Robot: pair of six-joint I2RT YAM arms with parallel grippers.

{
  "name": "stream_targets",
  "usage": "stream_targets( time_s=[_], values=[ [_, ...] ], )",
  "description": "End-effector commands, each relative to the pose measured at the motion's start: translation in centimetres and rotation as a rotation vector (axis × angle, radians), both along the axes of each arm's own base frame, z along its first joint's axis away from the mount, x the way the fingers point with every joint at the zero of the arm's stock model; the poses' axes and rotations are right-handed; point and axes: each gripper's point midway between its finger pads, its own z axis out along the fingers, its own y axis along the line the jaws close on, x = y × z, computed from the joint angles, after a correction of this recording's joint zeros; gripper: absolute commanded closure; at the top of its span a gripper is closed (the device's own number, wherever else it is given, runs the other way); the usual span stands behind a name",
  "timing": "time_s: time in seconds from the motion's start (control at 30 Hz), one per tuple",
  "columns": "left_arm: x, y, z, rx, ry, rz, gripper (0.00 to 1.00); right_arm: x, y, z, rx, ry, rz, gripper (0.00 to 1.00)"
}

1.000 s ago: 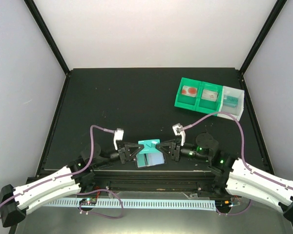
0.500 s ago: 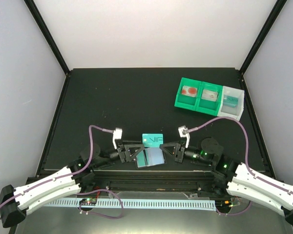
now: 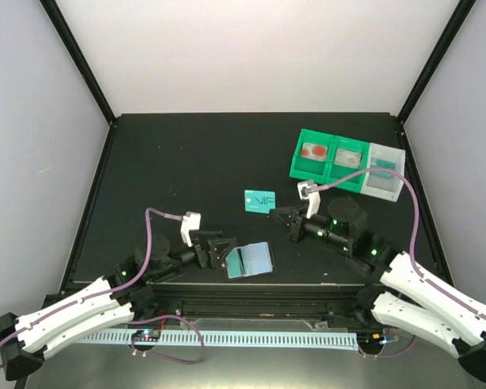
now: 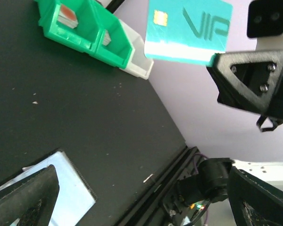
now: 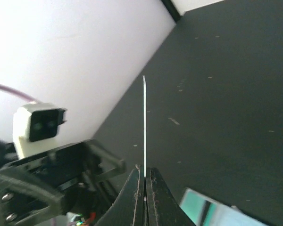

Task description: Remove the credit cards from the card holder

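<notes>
Right gripper (image 3: 275, 213) clamped on card (image 3: 259, 201) by thin edge, just left of tray (image 3: 312, 172). Shallow pinch, so could twist or slip out. Left gripper (image 3: 227, 250) wide open, empty. Holder (image 3: 253, 261) lies loose, further left of tray and nearer; nothing pinning it, might slide.

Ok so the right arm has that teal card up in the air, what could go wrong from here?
The right gripper pinches the teal card by just one corner, so it may pivot or slip out on the way. The left gripper is open, so the card holder lies unheld close to the near edge of the table; a nudge from either arm could push it off.
</notes>
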Motion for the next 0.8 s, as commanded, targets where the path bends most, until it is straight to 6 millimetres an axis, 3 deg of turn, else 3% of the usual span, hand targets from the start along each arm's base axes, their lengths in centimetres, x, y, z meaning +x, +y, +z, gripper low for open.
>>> stream_targets(
  time_s=[0.0,0.17,0.43,0.57,0.77],
  values=[
    [0.5,0.8,-0.4,0.083,-0.011,0.034,0.01,2.6,-1.4,-1.9,-0.110,0.010,-0.019,0.99],
    [0.0,0.6,-1.4,0.078,0.002,0.005,0.01,6.9,-5.5,-3.9,-0.152,0.069,-0.097,0.99],
    [0.1,1.3,-1.7,0.117,0.006,0.032,0.01,14.2,-15.6,-6.1,-0.343,0.119,-0.438,0.99],
    [0.3,1.7,-2.1,0.135,0.012,0.052,0.01,16.8,-19.9,-5.5,-0.393,0.141,-0.520,0.99],
    [0.5,1.9,-2.9,0.133,0.020,0.074,0.01,19.6,-26.5,-6.7,-0.406,0.240,-0.658,0.99]
  ],
)
